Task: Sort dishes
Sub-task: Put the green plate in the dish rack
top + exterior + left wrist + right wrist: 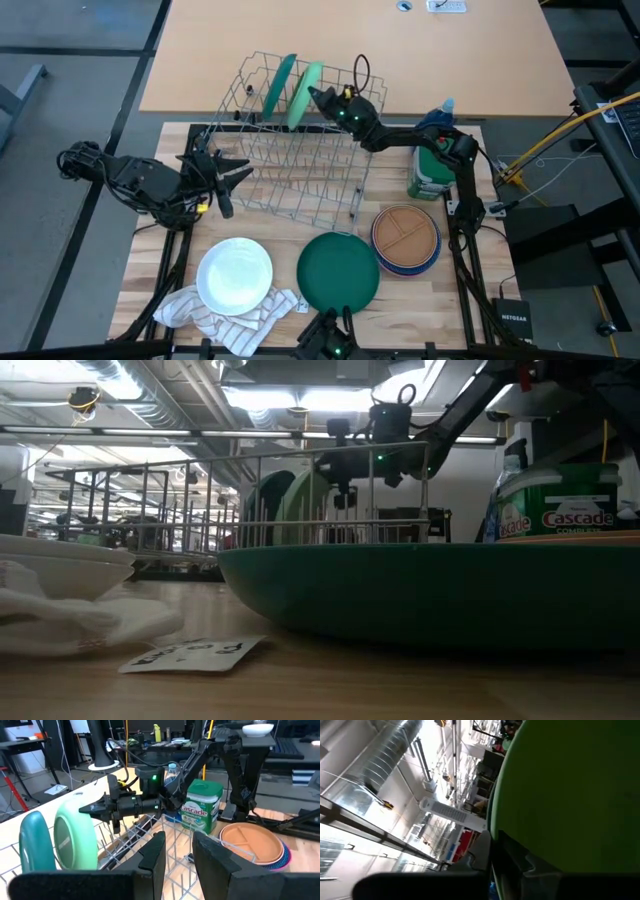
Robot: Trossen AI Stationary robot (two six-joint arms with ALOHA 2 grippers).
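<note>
A wire dish rack [290, 150] stands at the table's far middle. A dark green plate [278, 82] and a light green plate [305, 92] stand on edge in its far slots. My right gripper [318, 97] is at the light green plate's rim, shut on it. My left gripper [228, 176] is open and empty at the rack's left side. On the near half lie a white plate [234, 275], a large dark green plate [338, 272], and a tan-brown plate [405, 235] stacked on a blue one [432, 258]. My right gripper has the light green plate by its upper rim [79, 811], on the side toward the table's right. It reaches in about level from the right. One finger [516, 861] lies against the plate's face, and the other shows beside it. The plate stands upright in the rack.
A white striped cloth [240, 318] lies under the white plate's near edge. A green-lidded Cascade container [430, 175] stands right of the rack, beside my right arm. A small paper label [190, 655] lies on the wood at the near edge.
</note>
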